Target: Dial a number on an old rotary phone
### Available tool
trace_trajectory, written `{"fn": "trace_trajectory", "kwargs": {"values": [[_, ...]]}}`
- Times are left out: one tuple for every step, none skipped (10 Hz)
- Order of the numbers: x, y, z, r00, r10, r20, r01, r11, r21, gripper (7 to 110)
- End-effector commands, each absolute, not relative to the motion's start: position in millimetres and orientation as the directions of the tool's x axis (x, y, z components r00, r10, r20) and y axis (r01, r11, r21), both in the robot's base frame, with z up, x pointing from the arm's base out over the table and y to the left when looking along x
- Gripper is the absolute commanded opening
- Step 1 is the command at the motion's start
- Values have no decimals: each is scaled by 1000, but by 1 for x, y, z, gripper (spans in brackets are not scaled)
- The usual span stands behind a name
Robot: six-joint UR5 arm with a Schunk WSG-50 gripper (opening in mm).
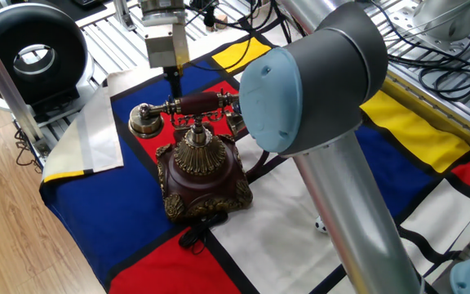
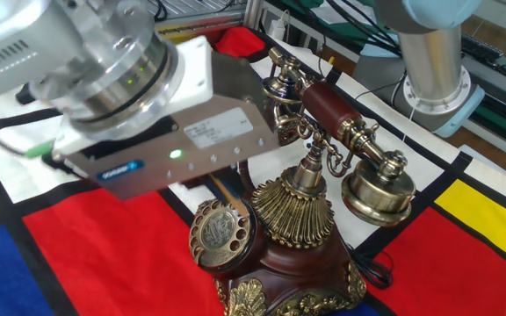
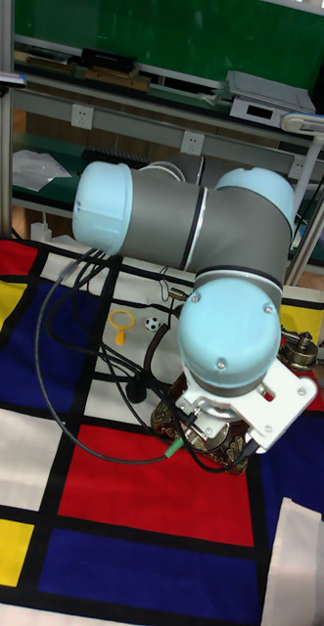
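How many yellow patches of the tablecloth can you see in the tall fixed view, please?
3: one yellow patch at the cloth's upper left edge, one at its lower left corner, and a yellow patch at the right edge beside the robot arm. The arm may hide others.

One fixed view looks down from high up, past the big arm point(image 1: 325, 122), at the old rotary phone point(image 1: 198, 163). The other fixed view sits very near and low, facing the phone's dial. The tall fixed view looks down over the arm. All three share the phone and cloth point(image 3: 132, 460).
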State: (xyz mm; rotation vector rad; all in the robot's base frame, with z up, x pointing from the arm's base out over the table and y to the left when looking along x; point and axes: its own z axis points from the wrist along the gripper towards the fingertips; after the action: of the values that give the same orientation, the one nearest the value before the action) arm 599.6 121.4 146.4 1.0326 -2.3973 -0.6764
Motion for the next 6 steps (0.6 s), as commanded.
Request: {"fn": "trace_trajectory", "kwargs": {"values": [[581, 113, 142, -641, -731, 236, -524, 640, 562, 7], [581, 109, 136, -652, -715, 252, -527, 667, 527, 7], [583, 109, 127, -668, -701, 249, -531, 684, 501, 7], [582, 116, 122, -685, -691, 231, -521, 687, 507, 7], [581, 113, 118, -679, -696, 233, -530, 685, 499, 7], [578, 110, 118, -676, -696, 243, -531, 689, 494, 7]]}}
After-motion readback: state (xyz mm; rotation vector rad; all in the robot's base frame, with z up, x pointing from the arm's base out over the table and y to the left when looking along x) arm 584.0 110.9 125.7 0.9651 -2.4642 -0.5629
